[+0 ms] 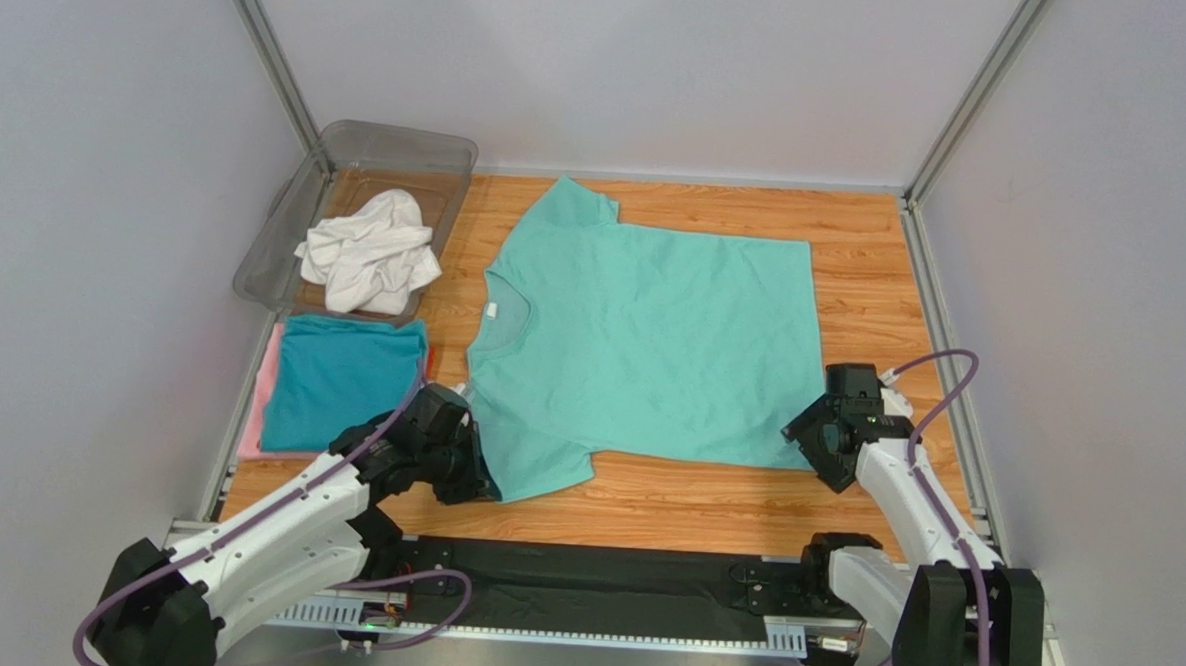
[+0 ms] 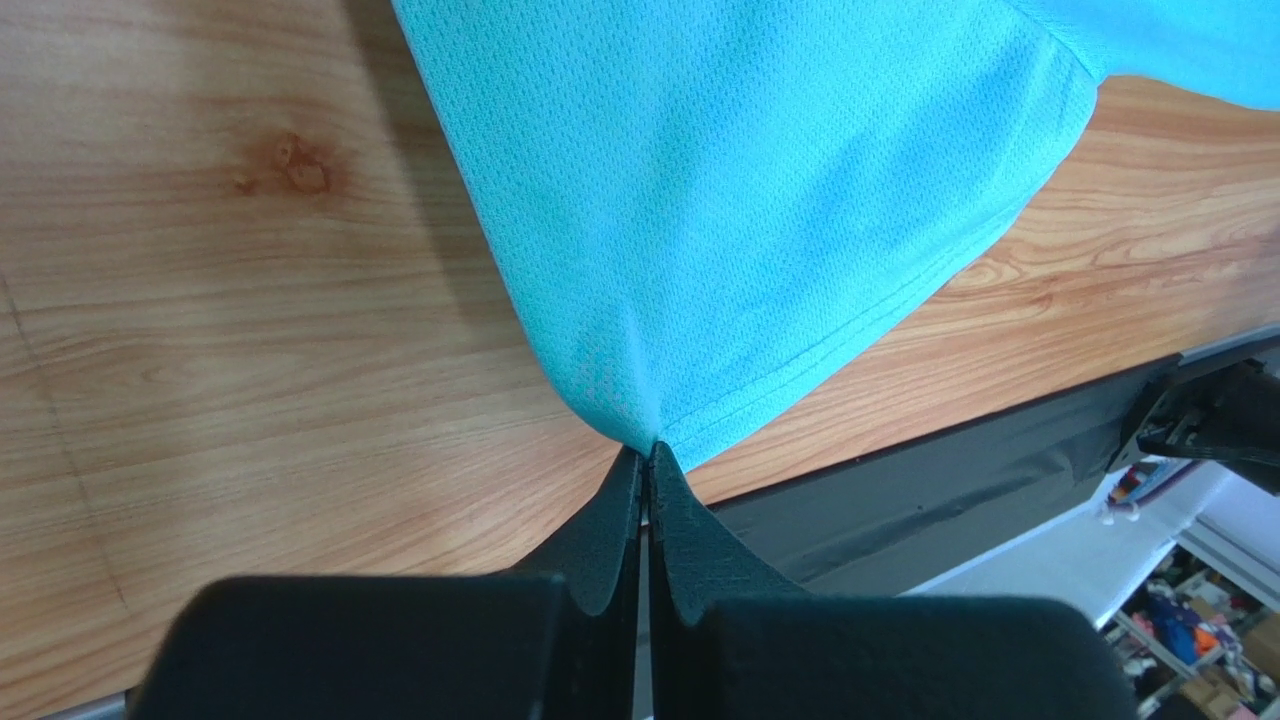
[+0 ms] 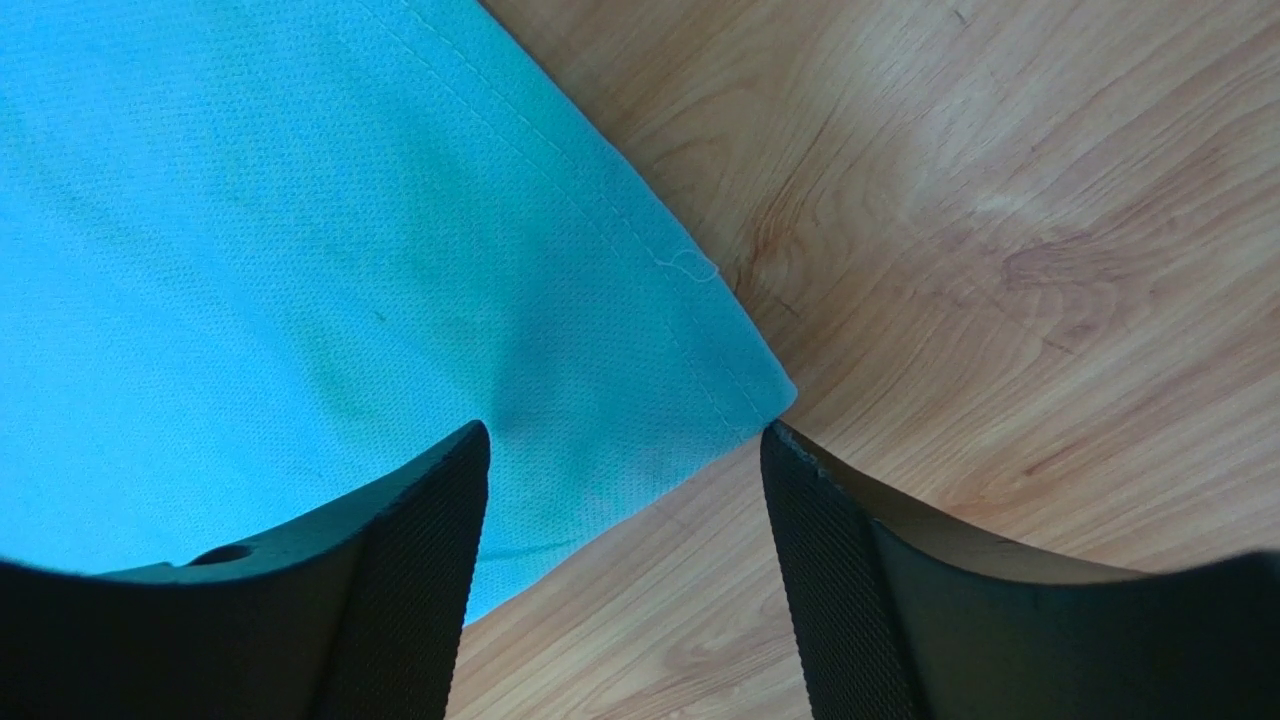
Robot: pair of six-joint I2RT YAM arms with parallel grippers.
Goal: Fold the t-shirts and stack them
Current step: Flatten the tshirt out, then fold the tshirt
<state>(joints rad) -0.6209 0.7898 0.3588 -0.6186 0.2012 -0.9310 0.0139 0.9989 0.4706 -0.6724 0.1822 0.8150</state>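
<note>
1. Nearest the bases, the left gripper (image 1: 463, 463) is pinching the near sleeve tip of the mint green t-shirt (image 1: 652, 336). Only the left wrist view is making this plain. There the left gripper (image 2: 649, 450) has its fingers pressed tight together with the stitched sleeve edge caught between them, and the mint green t-shirt (image 2: 751, 195) is tenting up off the wood.

2. At the near right, the right gripper (image 1: 830, 428) is hovering at the shirt's near hem corner. From above its jaws are hard to read. In the right wrist view the right gripper (image 3: 624, 435) is showing its fingers spread wide, straddling the corner of the mint green t-shirt (image 3: 226, 225) without gripping it. Whether the tips are touching the table (image 1: 873, 255) I cannot tell.

3. In the middle of the table, the mint shirt is lying spread flat, collar to the left and hem to the right, with no fold in it yet. Its folding looks to be only just beginning.

4. Farther left, a teal-blue t-shirt (image 1: 341, 382) is sitting folded on a pink t-shirt (image 1: 267, 394). That stack appears finished.

5. Farthest back, a white t-shirt (image 1: 365, 251) is lying crumpled in the clear bin (image 1: 412, 148), waiting its turn. Only the top view is showing the stack and the bin.
</note>
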